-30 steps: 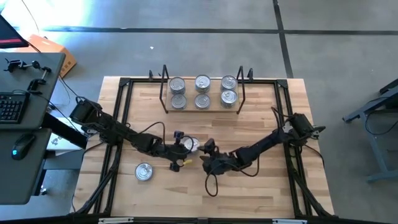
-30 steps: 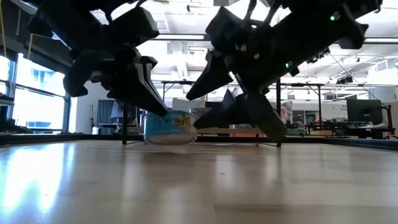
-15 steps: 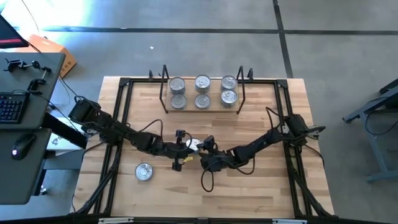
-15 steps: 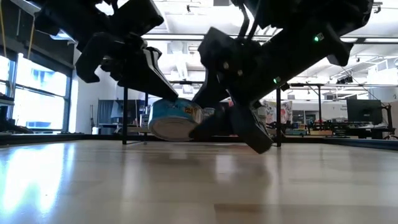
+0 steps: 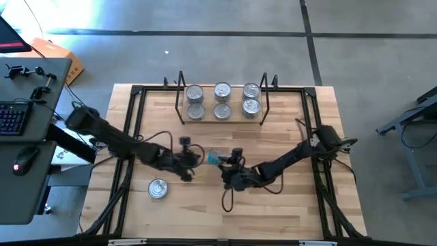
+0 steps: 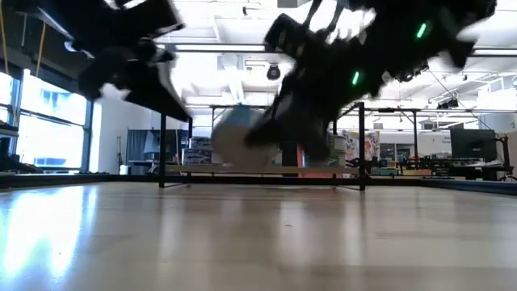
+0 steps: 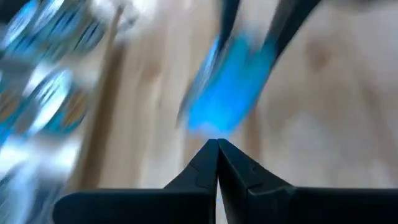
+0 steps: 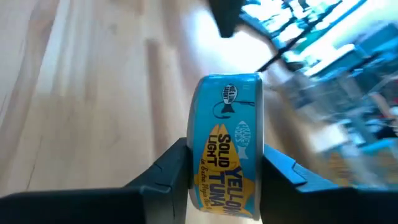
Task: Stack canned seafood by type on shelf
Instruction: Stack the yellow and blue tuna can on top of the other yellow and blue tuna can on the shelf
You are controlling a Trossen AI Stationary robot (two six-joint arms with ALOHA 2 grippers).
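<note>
High view: the shelf (image 5: 222, 117) holds six tins (image 5: 222, 91); one lone tin (image 5: 158, 188) lies near the table's front.

Right wrist view: right gripper (image 8: 225, 165) clamps a blue tuna tin (image 8: 229, 146) on edge.

Left wrist view: left gripper (image 7: 217, 149) closed, empty.

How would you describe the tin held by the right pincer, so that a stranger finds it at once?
Start from the shelf at the table's far edge and come toward the table's middle, where the two arms meet. There the right pincer grips a blue tuna tin. Unlike the others, it is off the wood and stands on edge.
</note>
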